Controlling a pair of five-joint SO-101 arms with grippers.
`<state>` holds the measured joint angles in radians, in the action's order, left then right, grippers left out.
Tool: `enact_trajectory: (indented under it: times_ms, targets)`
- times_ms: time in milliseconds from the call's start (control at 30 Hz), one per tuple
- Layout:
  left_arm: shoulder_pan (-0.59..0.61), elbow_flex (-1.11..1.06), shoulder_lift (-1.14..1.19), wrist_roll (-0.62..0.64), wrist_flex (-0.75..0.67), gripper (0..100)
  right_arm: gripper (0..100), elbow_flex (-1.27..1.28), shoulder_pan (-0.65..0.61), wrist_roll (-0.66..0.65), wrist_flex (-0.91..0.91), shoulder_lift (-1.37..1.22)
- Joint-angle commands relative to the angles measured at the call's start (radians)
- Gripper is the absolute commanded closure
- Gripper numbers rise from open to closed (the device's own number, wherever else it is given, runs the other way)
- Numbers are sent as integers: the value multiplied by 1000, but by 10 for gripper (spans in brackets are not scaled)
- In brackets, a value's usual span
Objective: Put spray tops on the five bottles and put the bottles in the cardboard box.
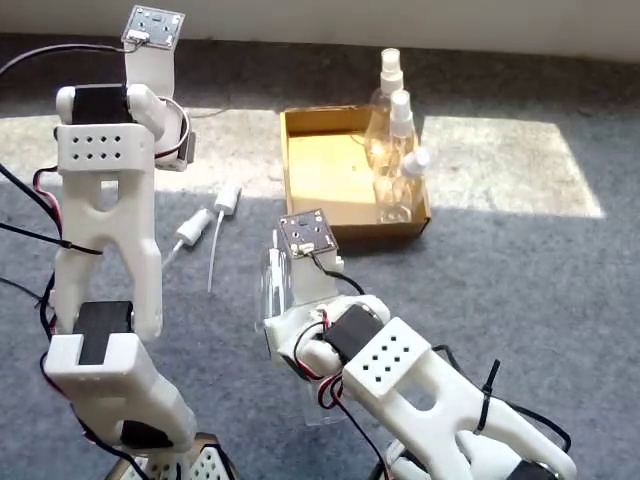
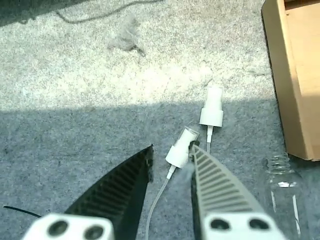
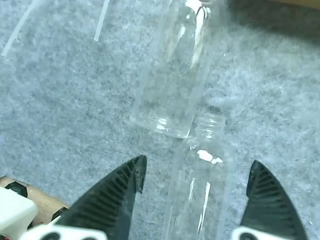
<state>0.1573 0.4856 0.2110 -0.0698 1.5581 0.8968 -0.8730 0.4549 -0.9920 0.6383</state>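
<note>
Three clear bottles (image 1: 392, 150) with white spray tops stand along one side of the cardboard box (image 1: 320, 175). Two loose spray tops lie on the carpet: one (image 2: 180, 150) sits below the tips of my partly open left gripper (image 2: 171, 150), the other (image 2: 212, 112) just beyond it. An uncapped clear bottle (image 2: 282, 185) lies close to the box wall (image 2: 295, 75). My right gripper (image 3: 197, 167) is open, low over a second uncapped bottle (image 3: 200, 190) that lies between its jaws. The first bottle (image 3: 175, 85) lies just past that one's neck.
Grey carpet covers the floor, with a sunlit band across the far side. In the high view the two spray tops (image 1: 210, 215) lie between the left arm (image 1: 105, 200) and the box. A dark cable (image 2: 95, 15) runs over the carpet farther off.
</note>
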Motion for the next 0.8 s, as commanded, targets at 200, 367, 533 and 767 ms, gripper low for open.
enact_trajectory:
  times_ms: [200,367,533,767]
  targets:
    - [12,4,-45,-5,-14,880,720,213,24,11,180,1]
    - [12,4,-47,-5,-11,880,721,220,47,6,180,-1]
    - [12,4,-47,-3,-11,880,823,222,90,5,180,-2]
    - [13,5,-54,-3,-11,880,945,228,314,-236,153,-1]
